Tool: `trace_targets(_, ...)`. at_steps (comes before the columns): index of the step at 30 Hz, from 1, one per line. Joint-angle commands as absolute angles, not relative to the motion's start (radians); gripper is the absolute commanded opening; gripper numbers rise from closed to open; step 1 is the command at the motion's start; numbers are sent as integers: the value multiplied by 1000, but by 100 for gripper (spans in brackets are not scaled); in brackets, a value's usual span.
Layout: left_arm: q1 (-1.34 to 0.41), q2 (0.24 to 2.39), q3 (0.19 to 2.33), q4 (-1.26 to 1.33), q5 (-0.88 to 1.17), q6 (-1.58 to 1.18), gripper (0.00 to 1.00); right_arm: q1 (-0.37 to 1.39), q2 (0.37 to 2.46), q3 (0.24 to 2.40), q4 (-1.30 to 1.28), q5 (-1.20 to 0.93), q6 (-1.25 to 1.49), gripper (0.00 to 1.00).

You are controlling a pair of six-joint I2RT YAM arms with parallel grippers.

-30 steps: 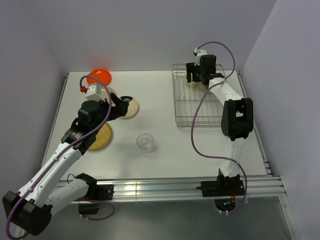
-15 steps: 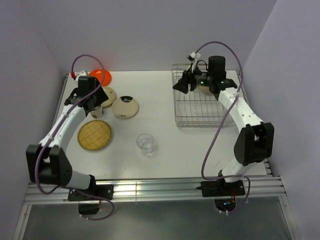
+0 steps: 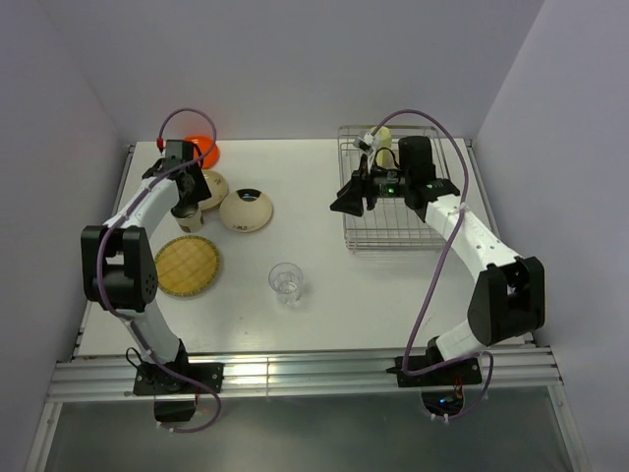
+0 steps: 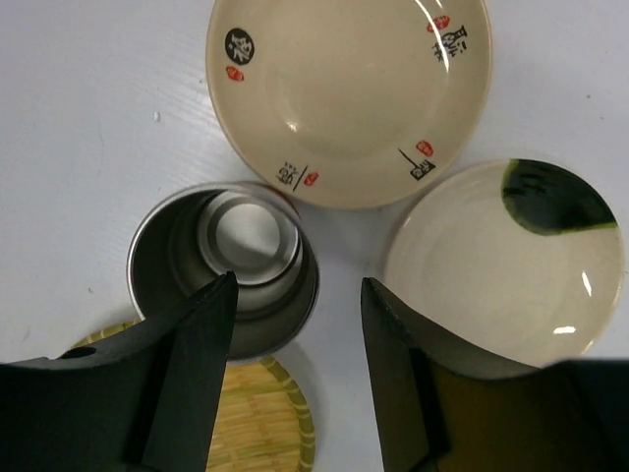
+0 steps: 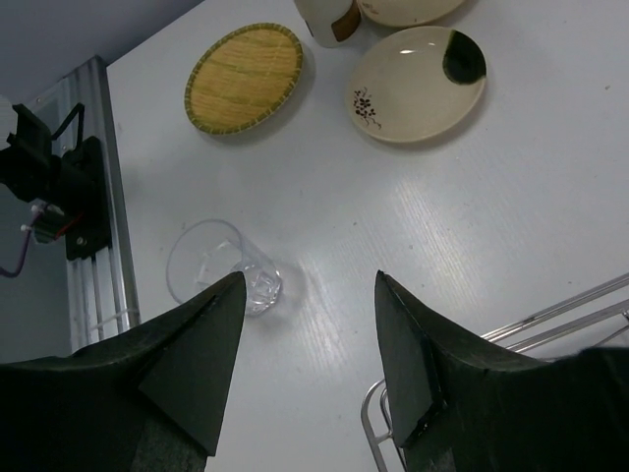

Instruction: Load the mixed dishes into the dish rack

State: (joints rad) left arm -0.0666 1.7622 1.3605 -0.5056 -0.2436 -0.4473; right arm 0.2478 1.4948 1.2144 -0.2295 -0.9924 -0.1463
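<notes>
The dish rack (image 3: 391, 232) lies with its long axis running near to far

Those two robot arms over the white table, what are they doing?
They are loading dishes into the wire dish rack. One pale mug sits in it already. The left gripper hangs open over a cup among the plates, fingers astride one side of its rim. The right gripper is open and empty near the rack's edge. The clear glass and the plates wait on the table.
</notes>
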Motion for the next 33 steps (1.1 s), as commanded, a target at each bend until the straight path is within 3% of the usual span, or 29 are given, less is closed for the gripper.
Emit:
trace_targets(1,-60,1819,1443,-500,-242,-388,59,242,1448,1201,-173,-1026,-133,62)
trace_targets(6,-60,1896,1473,-526,-241,-380,42,242,1445,1195,-173,-1026,-130,62)
trace_targets(11,-60,1817,1379,-454,-265,-390,14,242,1439,1195,-184,-1051,-140,62)
trace_targets(20,-40,1600,1276,-359,-154,-397,0,248,1433,1210,-216,-1088,-158,61)
trace_targets(26,-38,1401,1207,-232,156,-533,0,259,1460,1235,-218,-1092,-105,59)
trace_targets(29,-40,1327,1120,-71,368,-699,0,258,1480,1247,-161,-1083,26,63)
trace_targets(33,-78,1292,993,330,557,-1013,0,253,1489,1210,145,-1026,481,71)
